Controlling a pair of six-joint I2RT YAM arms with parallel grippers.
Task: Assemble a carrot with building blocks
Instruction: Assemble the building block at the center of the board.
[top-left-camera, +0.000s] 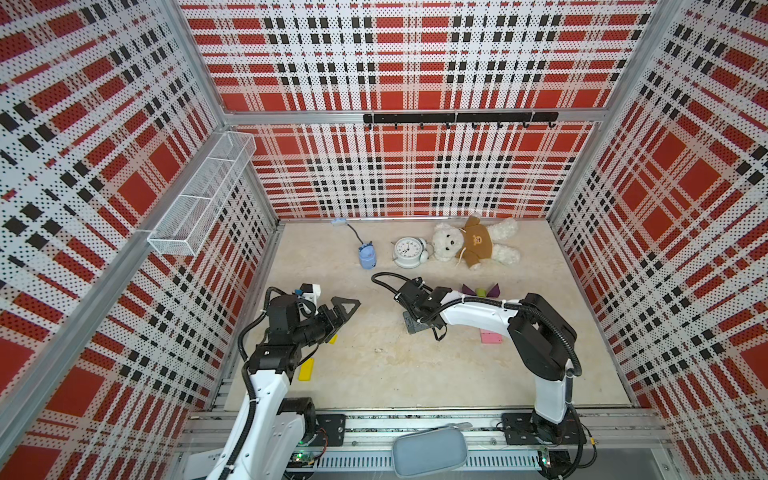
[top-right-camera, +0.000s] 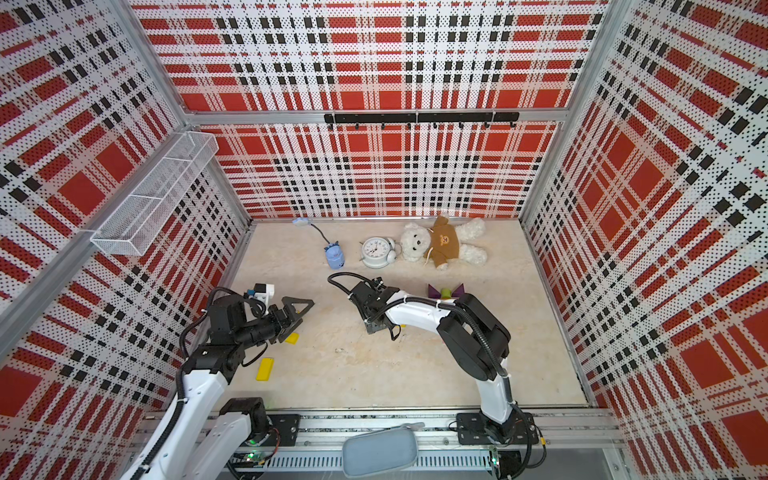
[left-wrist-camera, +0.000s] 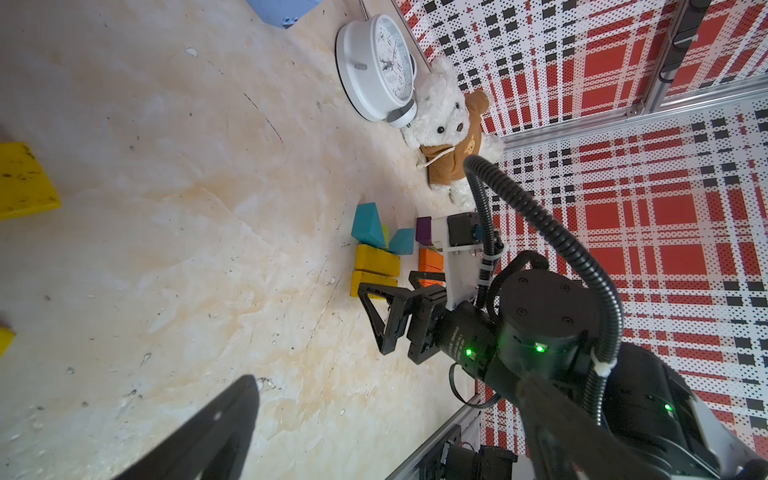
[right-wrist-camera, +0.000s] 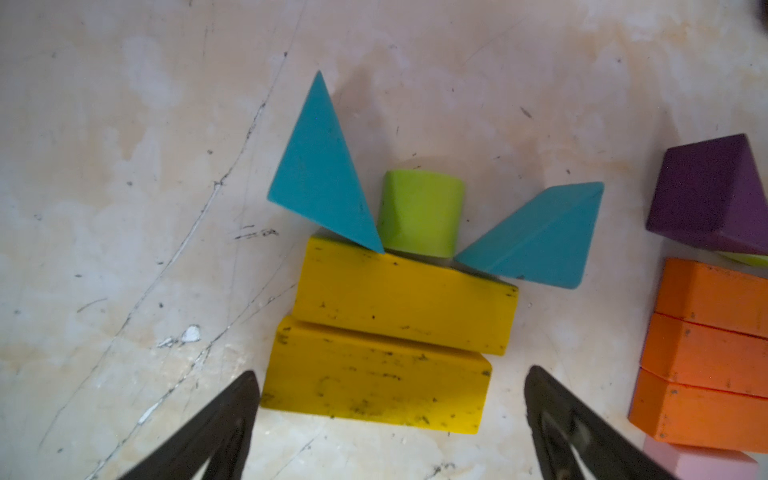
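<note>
In the right wrist view two yellow bars (right-wrist-camera: 405, 305) lie side by side, with a lime-green stub (right-wrist-camera: 419, 212) and two teal triangles (right-wrist-camera: 318, 174) along their far edge. Beside them sit a purple triangle (right-wrist-camera: 710, 191), stacked orange bars (right-wrist-camera: 706, 349) and a pink bar (right-wrist-camera: 702, 461). My right gripper (right-wrist-camera: 391, 372) hangs open over the nearer yellow bar, one finger off each end, holding nothing. My left gripper (top-left-camera: 343, 311) is open and empty at the left, above the floor. Two loose yellow bars (top-left-camera: 306, 370) lie by it. A pink bar (top-left-camera: 491, 337) shows beside the right arm.
A white alarm clock (top-left-camera: 409, 251), a teddy bear (top-left-camera: 473, 243) and a small blue device with a cord (top-left-camera: 368, 257) stand along the back. A wire basket (top-left-camera: 199, 199) hangs on the left wall. A hook rail (top-left-camera: 459, 118) is on the back wall.
</note>
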